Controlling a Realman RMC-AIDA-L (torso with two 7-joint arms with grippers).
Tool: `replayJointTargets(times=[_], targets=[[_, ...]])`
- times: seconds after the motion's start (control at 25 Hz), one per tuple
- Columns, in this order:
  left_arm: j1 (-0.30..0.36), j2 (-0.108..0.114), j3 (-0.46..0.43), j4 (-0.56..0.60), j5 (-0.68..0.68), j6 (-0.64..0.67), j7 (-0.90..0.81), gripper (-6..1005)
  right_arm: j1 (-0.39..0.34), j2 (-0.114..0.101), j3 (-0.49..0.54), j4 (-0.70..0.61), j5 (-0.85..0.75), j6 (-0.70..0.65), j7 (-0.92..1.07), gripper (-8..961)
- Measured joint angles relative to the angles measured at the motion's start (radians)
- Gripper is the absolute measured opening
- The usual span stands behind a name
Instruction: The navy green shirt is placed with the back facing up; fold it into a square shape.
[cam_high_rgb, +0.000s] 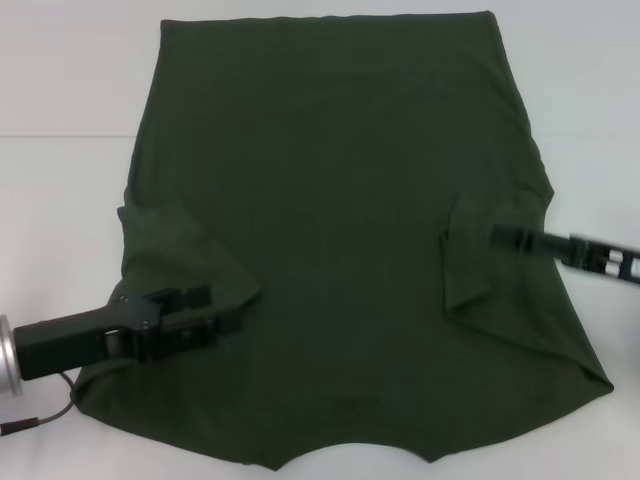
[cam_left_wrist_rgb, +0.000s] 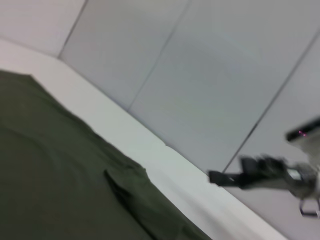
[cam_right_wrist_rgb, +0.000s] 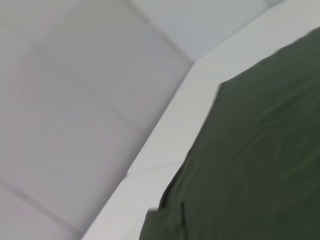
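The navy green shirt lies flat on the white table, plain side up, hem at the far edge and collar at the near edge, where it is cut off by the picture. Both sleeves are folded inward onto the body. The left gripper sits low over the left sleeve fold, and its fingers stand open. The right gripper reaches in over the right sleeve fold; its finger spacing is unclear. Bare table runs along the left, right and far sides. The left wrist view shows the right gripper blurred.
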Motion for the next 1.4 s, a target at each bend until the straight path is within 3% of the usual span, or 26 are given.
replayJointTargets(times=[0.2,0.36,0.68,0.88,1.2,1.4], targets=[[-0.003,0.045,0.002,-0.043,0.005,0.000,-0.082,788,-0.053,0.007,-0.004,-0.006,-0.035,-0.076,-0.315,944],[0.014,0.060,0.009,-0.057,0.010,-0.003,-0.015,787,-0.092,0.024,-0.005,-0.009,-0.046,-0.084,-0.555,944],[0.071,0.038,0.023,0.003,0.040,0.005,0.215,784,-0.155,0.071,0.006,-0.091,-0.049,-0.075,-0.786,945],[0.111,0.010,0.022,0.073,0.057,-0.020,0.265,783,-0.178,0.082,0.008,-0.118,-0.049,-0.069,-0.834,945],[0.116,0.012,0.016,0.082,0.063,-0.016,0.259,780,-0.191,0.082,0.006,-0.121,-0.049,-0.068,-0.862,944],[0.093,0.035,0.004,0.090,0.064,-0.030,0.003,779,-0.197,0.080,0.001,-0.121,-0.049,-0.074,-0.863,944]])
